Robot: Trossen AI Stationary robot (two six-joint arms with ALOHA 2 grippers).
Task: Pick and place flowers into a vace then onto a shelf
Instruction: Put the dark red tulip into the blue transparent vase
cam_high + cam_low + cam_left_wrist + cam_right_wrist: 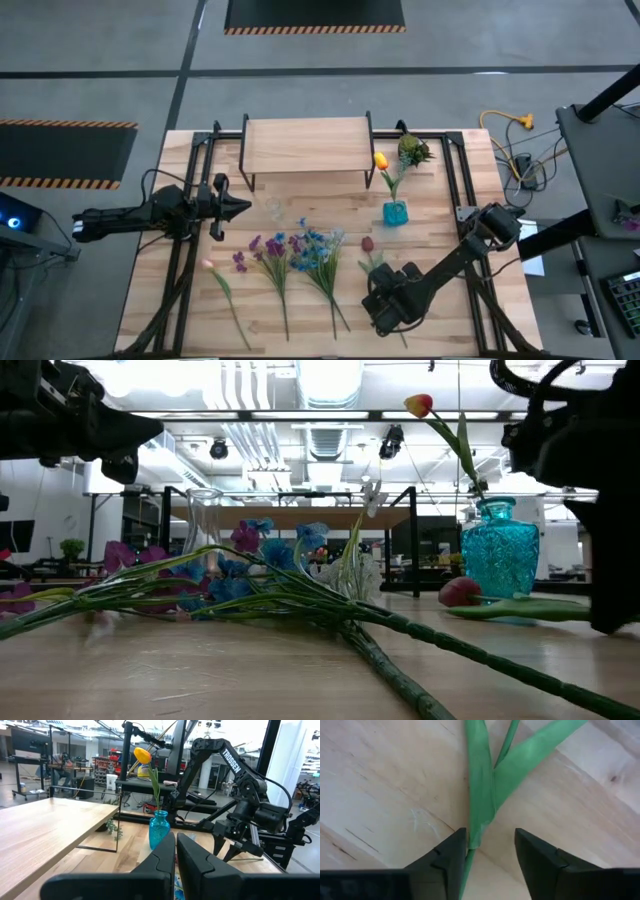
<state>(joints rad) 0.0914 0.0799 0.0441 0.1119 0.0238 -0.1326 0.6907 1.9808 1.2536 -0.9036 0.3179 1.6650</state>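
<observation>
Right hand (490, 852) is down low over the dark red tulip (367, 244) on the counter (450, 310), fingers parted, stem (480, 805) running between them but hugging one finger. Not gripped yet, I'd say. Off-centre like that, closing could roll the stem out or pinch just a leaf. The fingers sit so near the wood they might scrape it too. The other flowers (290, 255) lie just beside, loose. An orange tulip (381, 161) already stands in the blue vase (395, 213), near the shelf (305, 145). Left hand (175, 855) waits above the counter's left side, fingers pressed together, empty.
</observation>
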